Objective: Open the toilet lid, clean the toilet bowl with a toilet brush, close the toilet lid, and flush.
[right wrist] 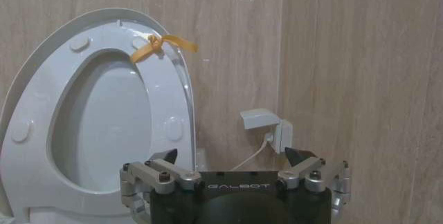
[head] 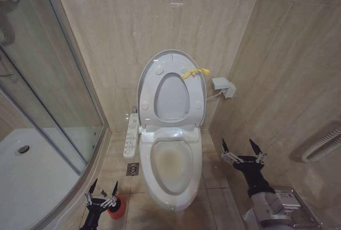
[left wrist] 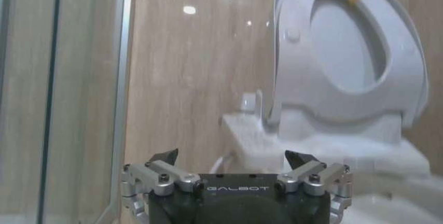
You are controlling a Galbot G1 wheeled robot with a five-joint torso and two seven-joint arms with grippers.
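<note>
Far left, 9 o'clock of head view: one glass shower enclosure [head: 37, 81] w/ white curved tray [head: 26, 171], one drain in it.

Low at 7 o'clock: left gripper [head: 102, 193], fingers spread wide, nothing held, hovering over the one red holder [head: 117, 207] on the floor tiles; holder partly hidden behind the fingers, so toilet brush itself can't be made out. In left wrist view same gripper [left wrist: 233, 157] wide, empty, aimed toward the toilet.

Just right of that, at floor level: one small square floor drain [head: 132, 169], beside the bowl's left flank. Above it one side control panel [head: 131, 135], long, white, w/ rows of buttons, attached at toilet's left.

Centre: one toilet bowl [head: 171, 161], exposed, yellowish stain inside. At 12 o'clock from bowl: toilet lid [head: 150, 75] raised upright vs wall, one ring seat [head: 198, 94] lifted w/ it, four bumper pads on seat underside. One yellow strap [head: 194, 72] tied at rim, approx 1 o'clock on the lid.

Right of lid, 2 o'clock: one white wall socket box [head: 224, 87], cover flipped up, one cable to toilet.

At 4 o'clock: right gripper [head: 243, 152], two fingers splayed wide, empty, clear of the bowl, pointing up toward wall. Right wrist view: gripper [right wrist: 233, 157] wide, lid + strap ahead.

Far right edge, 3 o'clock: one ribbed white hose [head: 322, 145] on wall.
</note>
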